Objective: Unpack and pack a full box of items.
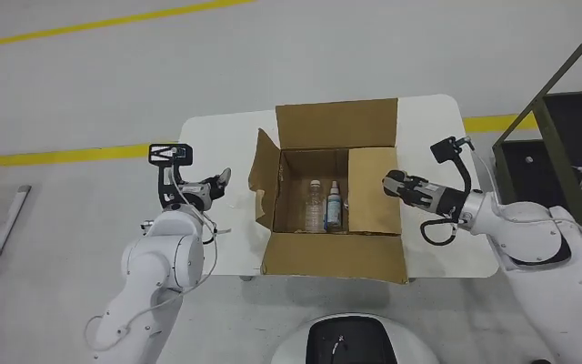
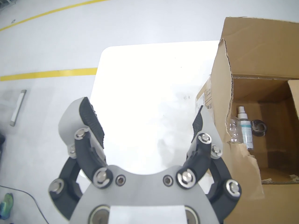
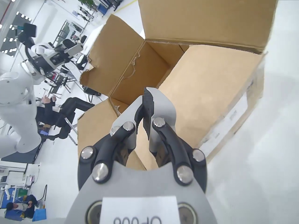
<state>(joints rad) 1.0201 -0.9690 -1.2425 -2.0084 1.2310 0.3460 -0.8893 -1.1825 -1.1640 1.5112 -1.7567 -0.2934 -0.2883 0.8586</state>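
Observation:
An open cardboard box (image 1: pixel 332 257) stands in the middle of the white table (image 1: pixel 227 146). Inside it lie a clear bottle (image 1: pixel 315 206) and a spray bottle (image 1: pixel 335 205) side by side. The left wrist view also shows a black ring-shaped item (image 2: pixel 258 128) beside the spray bottle (image 2: pixel 245 129). My left gripper (image 1: pixel 221 178) (image 2: pixel 143 108) is open over bare table left of the box, holding nothing. My right gripper (image 1: pixel 389 184) (image 3: pixel 144 99) is shut and sits just above the box's right flap (image 3: pixel 210 89), which is folded inward over part of the opening.
The box's left flap (image 2: pixel 220 80) is torn and stands upright. Its far and near flaps lie spread outward. A dark metal frame (image 1: pixel 546 118) stands off the table's right end. Bare table lies on both sides of the box.

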